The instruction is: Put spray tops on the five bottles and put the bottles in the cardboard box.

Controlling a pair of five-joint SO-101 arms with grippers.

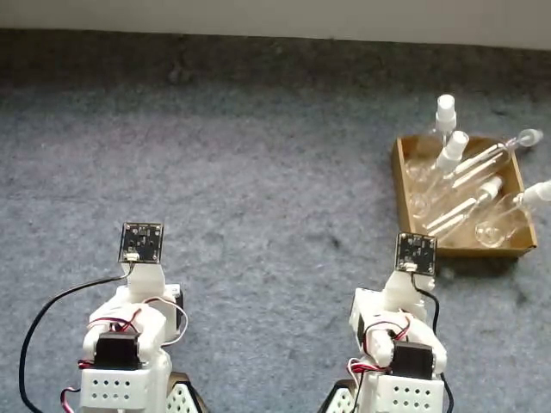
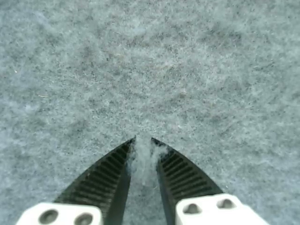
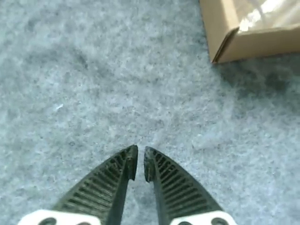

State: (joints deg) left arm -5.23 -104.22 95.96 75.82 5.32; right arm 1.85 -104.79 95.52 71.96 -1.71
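The cardboard box [image 1: 463, 251] sits at the right of the grey carpet. Several clear bottles [image 1: 469, 168] with white spray tops [image 1: 453, 148] lie and lean inside it, some tops sticking out over its far and right rims. My right gripper [image 3: 140, 151] is shut and empty over bare carpet, short of the box corner [image 3: 234, 44]. A glint of a clear bottle [image 3: 262, 10] shows inside that box. My left gripper [image 2: 144, 139] is shut with nothing in it, low over the carpet. Both arms are folded back at the near edge, the left arm [image 1: 129, 344] and the right arm [image 1: 400, 344].
Grey carpet [image 1: 258, 172] covers the whole work area. A pale strip [image 1: 275, 17] runs along the far edge. A black cable [image 1: 39, 327] loops beside the left arm's base.
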